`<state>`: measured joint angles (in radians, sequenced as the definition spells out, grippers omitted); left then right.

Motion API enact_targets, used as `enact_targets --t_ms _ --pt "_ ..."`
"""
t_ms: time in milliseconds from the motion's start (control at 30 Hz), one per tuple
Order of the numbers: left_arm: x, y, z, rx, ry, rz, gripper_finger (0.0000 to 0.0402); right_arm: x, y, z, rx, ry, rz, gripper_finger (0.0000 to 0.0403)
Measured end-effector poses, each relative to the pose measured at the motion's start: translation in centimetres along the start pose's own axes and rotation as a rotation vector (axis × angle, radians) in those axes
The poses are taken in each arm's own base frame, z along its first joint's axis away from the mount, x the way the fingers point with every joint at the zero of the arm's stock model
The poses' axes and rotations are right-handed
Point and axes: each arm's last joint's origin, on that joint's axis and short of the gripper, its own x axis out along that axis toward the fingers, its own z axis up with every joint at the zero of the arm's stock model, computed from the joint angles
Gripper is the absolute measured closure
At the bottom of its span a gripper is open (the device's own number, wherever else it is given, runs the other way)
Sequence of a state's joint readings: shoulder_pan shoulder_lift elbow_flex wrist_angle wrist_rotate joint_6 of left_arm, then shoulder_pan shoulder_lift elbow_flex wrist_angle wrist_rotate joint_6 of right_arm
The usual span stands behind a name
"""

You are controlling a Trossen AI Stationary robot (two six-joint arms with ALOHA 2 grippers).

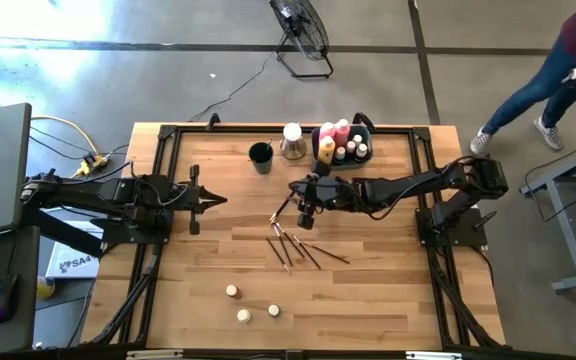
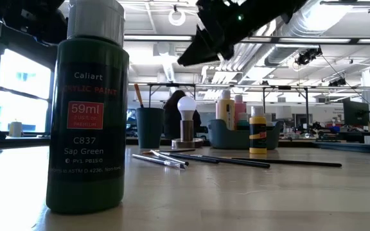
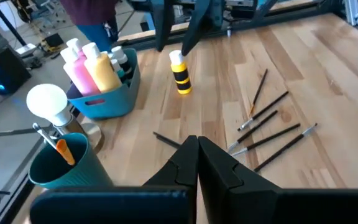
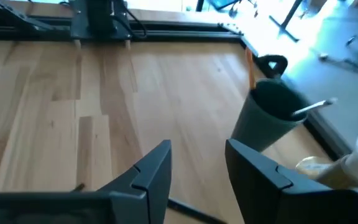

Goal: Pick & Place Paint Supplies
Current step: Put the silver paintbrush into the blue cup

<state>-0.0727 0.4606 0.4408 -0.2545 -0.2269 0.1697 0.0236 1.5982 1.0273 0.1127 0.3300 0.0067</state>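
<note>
A: How would the brushes [image 1: 296, 249] take a grip?

B: Light, thin and stiff, I'd judge, and round enough to roll. Pinch mid-handle, squarely across, or one could slip or swing by its tip.

A: What do they look like?

B: Dark slim handles, pale metal ferrules, splayed loosely on the wood just below the right gripper [image 1: 306, 213]. One more [image 1: 282, 209] lies angled just beside its fingers; I can't tell if it touches them.

A: And that gripper?

B: It hangs over the table middle, fingers [image 4: 152, 167] parted with bare wood between them, nothing held.

A: What else is near it?

B: Behind it stand the yellow bottle [image 1: 326, 150] and the bin [image 1: 364, 131] of bottles; the cup [image 1: 260, 157] sits off to the side. Three small pots [image 1: 243, 315] lie well beyond the brushes.

A: The left gripper [image 1: 218, 199]?

B: Waiting at its own side, fingers closed, empty.
</note>
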Motion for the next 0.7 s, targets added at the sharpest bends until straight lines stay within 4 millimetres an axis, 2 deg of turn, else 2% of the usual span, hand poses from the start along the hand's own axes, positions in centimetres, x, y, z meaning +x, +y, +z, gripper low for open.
enact_targets --t_ms 167,333,500,700 --pt "0.0 0.0 -0.1 -0.050 0.007 -0.003 0.0396 -0.6 1.1 1.2 -0.018 -0.029 -0.014 0.0275" --pt "0.0 0.0 -0.1 -0.110 0.008 -0.003 0.0396 -1.5 2.3 1.7 -0.030 0.052 -0.068 0.0276" --pt "0.0 0.0 -0.1 -0.163 0.011 -0.003 0.0396 -2.8 4.1 1.7 -0.012 0.131 -0.120 0.0277" --pt "0.0 0.0 -0.1 -0.169 0.014 -0.001 0.0396 -3.5 5.6 1.5 0.030 0.131 -0.062 0.0280"
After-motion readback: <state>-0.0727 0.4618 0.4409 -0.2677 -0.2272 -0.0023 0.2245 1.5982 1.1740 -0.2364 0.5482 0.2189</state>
